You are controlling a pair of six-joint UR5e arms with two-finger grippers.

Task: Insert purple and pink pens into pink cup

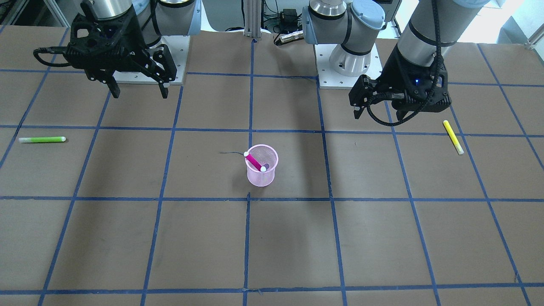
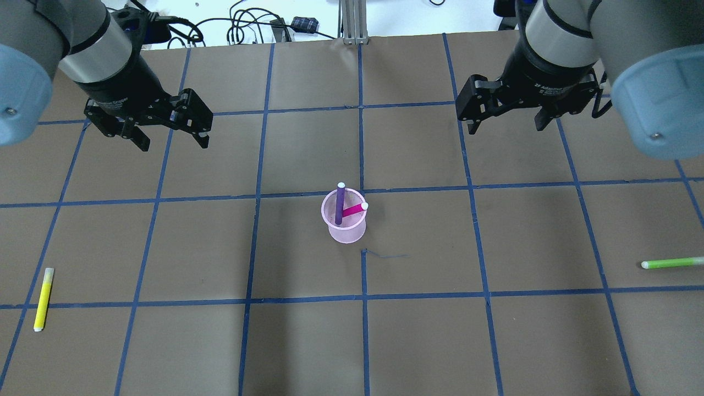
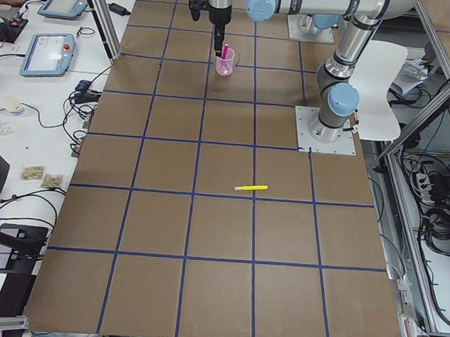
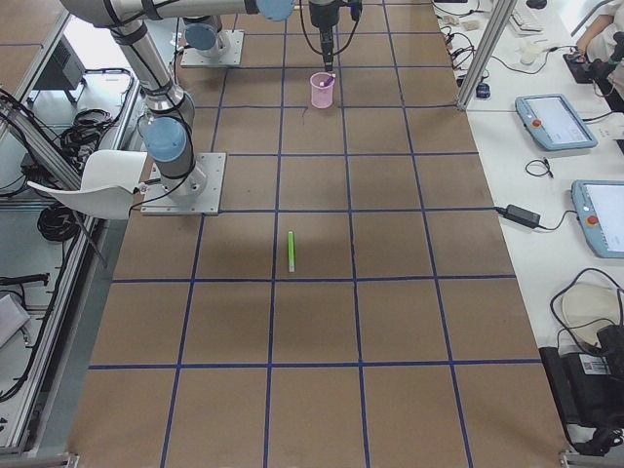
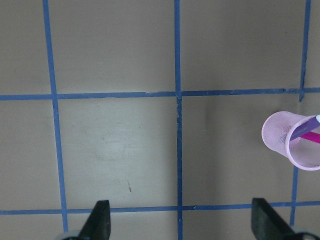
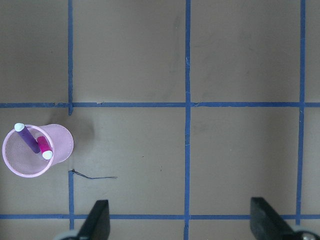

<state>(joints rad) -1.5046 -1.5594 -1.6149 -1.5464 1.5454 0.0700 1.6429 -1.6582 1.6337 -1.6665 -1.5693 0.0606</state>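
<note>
Purple pen (image 2: pixel 340 206) and pink pen (image 2: pixel 355 209) look seated in the cup (image 2: pixel 345 232), so left tool (image 2: pixel 174 144) and right tool (image 2: pixel 506 127), wide and empty, should hang clear.

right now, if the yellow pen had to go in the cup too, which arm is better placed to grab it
Left. The yellow pen lies on the same side as the left gripper, which hangs open and empty. The right gripper, also open, is beyond the cup, nearer the green pen.
</note>
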